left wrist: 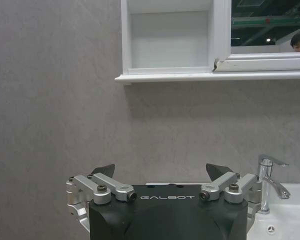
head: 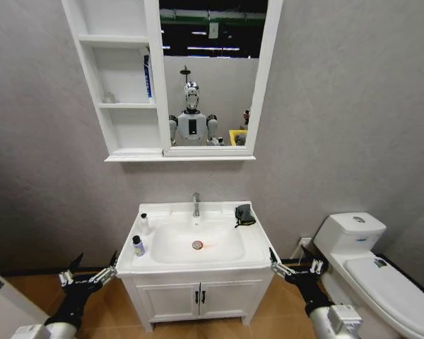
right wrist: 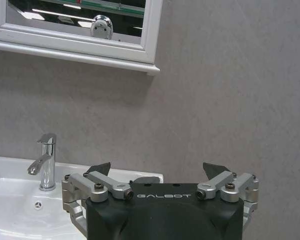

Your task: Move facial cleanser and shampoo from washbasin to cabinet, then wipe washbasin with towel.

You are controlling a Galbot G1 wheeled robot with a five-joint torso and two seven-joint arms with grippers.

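The white washbasin (head: 251, 244) sits low in the middle of the head view, with a chrome tap (head: 196, 204) and a red-ringed drain. Two small bottles stand on its left rim: a white one (head: 144, 222) and a pale one with a dark blue cap (head: 138, 246); I cannot tell which is the facial cleanser and which the shampoo. The dark towel (head: 244, 215) lies crumpled on the back right rim. The cabinet (head: 120, 85) hangs above with its mirror (head: 210, 78). My left gripper (head: 90, 272) is open at the basin's front left corner, my right gripper (head: 295, 267) open at the front right corner.
A white toilet (head: 381, 275) stands close to my right arm. The two-door vanity (head: 198, 296) is under the basin. A narrow blue item (head: 148, 74) stands in the cabinet's middle shelf. Grey wall is behind everything. The tap (left wrist: 267, 182) (right wrist: 47, 162) is in both wrist views.
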